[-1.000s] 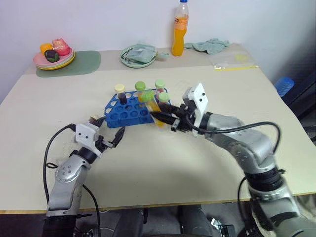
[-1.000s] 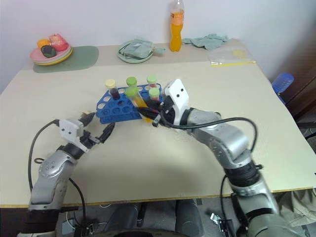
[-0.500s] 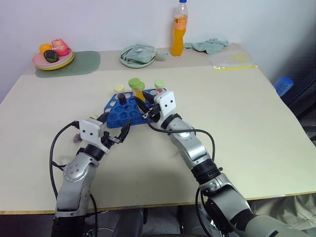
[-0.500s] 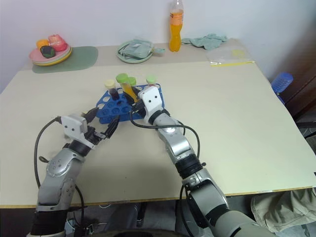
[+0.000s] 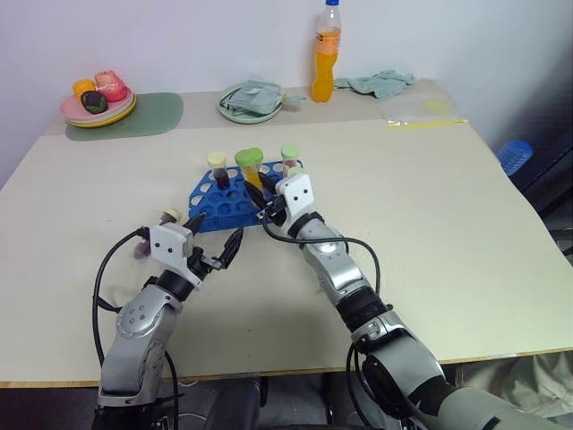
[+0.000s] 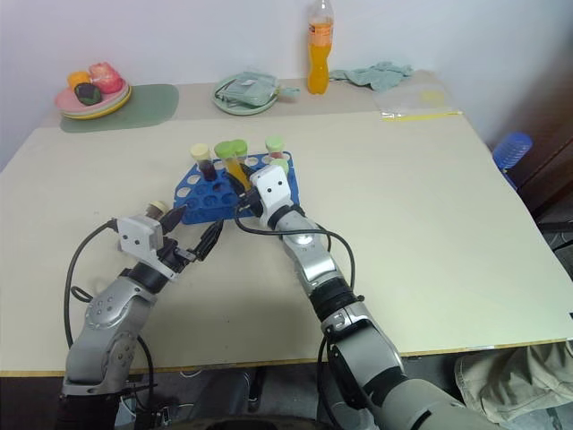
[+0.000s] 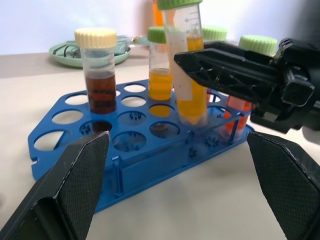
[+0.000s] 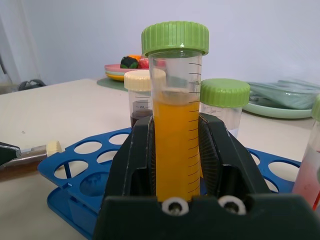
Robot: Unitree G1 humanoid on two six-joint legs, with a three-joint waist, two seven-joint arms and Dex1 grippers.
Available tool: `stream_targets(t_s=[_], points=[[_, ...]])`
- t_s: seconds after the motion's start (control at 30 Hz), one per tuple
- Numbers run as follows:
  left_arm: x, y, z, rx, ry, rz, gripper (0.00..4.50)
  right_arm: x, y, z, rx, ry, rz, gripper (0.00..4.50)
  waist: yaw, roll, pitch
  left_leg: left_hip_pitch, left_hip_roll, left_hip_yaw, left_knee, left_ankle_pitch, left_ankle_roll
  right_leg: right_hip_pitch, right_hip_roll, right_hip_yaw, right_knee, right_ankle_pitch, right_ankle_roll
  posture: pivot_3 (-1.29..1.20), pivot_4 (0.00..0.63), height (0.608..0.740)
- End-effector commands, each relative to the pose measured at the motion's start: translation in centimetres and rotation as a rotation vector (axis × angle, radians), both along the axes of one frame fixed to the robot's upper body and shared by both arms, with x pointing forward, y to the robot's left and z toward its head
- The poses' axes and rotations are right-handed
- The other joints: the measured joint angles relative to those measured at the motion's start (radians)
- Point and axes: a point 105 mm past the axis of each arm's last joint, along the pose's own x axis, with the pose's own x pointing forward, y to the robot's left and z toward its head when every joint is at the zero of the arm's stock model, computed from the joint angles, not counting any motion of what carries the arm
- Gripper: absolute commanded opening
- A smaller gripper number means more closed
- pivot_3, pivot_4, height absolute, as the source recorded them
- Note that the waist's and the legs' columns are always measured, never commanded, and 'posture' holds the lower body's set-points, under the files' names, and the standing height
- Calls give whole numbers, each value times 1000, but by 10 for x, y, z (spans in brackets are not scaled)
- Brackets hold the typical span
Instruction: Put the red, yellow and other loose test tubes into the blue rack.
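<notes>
Pale bench (image 5: 430, 224) against a white wall. The blue rack (image 5: 235, 202) stands near the bench's middle. In it stand a maroon tube (image 5: 218, 170) with a pale cap at the far left, two red tubes (image 7: 235, 120) at the right end, and a yellow tube (image 7: 160, 75) with a green cap toward the back. The right gripper (image 5: 261, 199) reaches over the rack's right part, its fingers (image 8: 212, 150) clamped on a second yellow tube (image 8: 176, 135), green-capped, held upright with its tip at a front-row hole; whether the tip is seated cannot be told. The left gripper (image 5: 208, 240) hovers just in front of the rack, fingers (image 7: 75, 185) spread wide and holding nothing. Another pale-capped maroon tube (image 8: 30, 156) lies on the bench beside the rack's left end, near the left gripper. Along the far edge: a plate of fruit (image 5: 98, 100) on a green mat (image 5: 148, 116), a pale green plate (image 5: 251, 98), an orange bottle (image 5: 327, 54), a cloth (image 5: 380, 83).
</notes>
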Motion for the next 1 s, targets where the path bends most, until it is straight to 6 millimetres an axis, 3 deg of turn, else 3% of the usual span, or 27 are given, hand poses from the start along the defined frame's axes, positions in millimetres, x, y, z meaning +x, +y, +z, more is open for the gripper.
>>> stream_targets(t_s=[0.03, 0.27, 0.3, 0.47, 0.63, 0.77, 0.87, 1.0], points=[[-2, 1, 4, 8, -30, -11, 4500, -4, 3, 9, 50, -21, 23, 721, -1, 0, 0, 0, 0, 0, 0, 0, 0, 0, 0, 0, 0, 0, 0, 0, 150, 740], [-2, 6, 2, 8, -21, 9, 4500, -12, 2, 25, 109, -83, 59, 4150, -4, 0, 0, 0, 0, 0, 0, 0, 0, 0, 0, 0, 0, 0, 0, 0, 150, 740], [-2, 8, 2, 5, -18, 17, 4500, -14, 2, 32, 117, -110, 62, 4461, -7, 0, 0, 0, 0, 0, 0, 0, 0, 0, 0, 0, 0, 0, 0, 0, 150, 740], [7, 28, 17, 5, -22, 123, 4500, -33, -3, 82, 161, -264, 103, 4461, -12, 0, 0, 0, 0, -1, 0, 0, 0, 0, 0, 0, 1, 0, 0, 0, 150, 740], [23, 58, 21, 63, 212, 174, 4500, -52, -16, 107, 163, -299, 162, 4461, -15, 0, 0, 0, 0, -2, 0, 0, 0, 0, 0, 0, 2, 0, 0, 0, 150, 740], [35, 78, 44, 148, 287, 177, 4500, -64, -20, 108, 116, -262, 234, 4461, -20, 0, 0, 0, 0, -2, 0, 0, 0, 0, 1, -1, 2, 0, 0, 0, 150, 740], [44, 95, 38, 296, 491, 188, 4500, -70, -21, 104, 52, -243, 275, 4461, -22, 0, 0, 1, 0, -2, -1, 0, 0, 0, 1, -1, 3, 0, 0, 0, 150, 740], [49, 108, 35, 329, 744, 159, 4500, -79, -25, 83, -125, -205, 345, 4461, -21, 0, 1, 1, 0, -1, -1, 0, 0, 0, 1, 0, 3, 0, 0, 0, 150, 740]])
